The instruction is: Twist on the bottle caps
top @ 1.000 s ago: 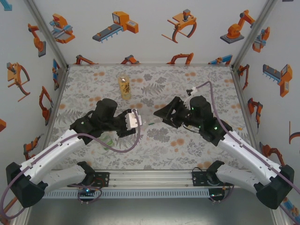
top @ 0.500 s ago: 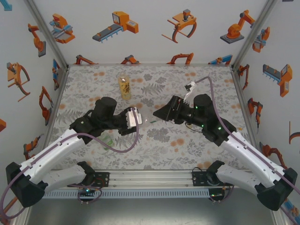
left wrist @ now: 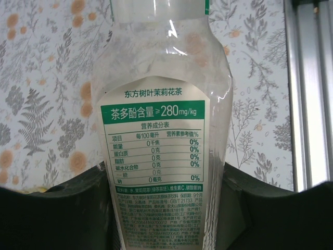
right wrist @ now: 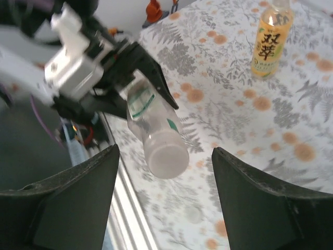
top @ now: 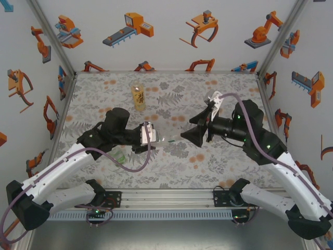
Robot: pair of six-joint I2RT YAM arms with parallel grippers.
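Clear bottle (right wrist: 156, 133), held sideways by clamped left fingers (right wrist: 151, 67), faces spread right fingers (right wrist: 270, 203).

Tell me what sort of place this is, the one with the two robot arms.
Probably a robot test cell in a lab: a left arm and right arm bolted to a metal rail, a floral cloth on the table, and white walls in an aluminium frame with cartoon robot stickers.

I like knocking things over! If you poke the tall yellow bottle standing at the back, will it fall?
Probably, if poked up high: the yellow bottle stands upright, tall and narrow. Being round, it would likely roll across the cloth afterwards. It looks yellow nearly to the top, so it may be full and somewhat steadier.
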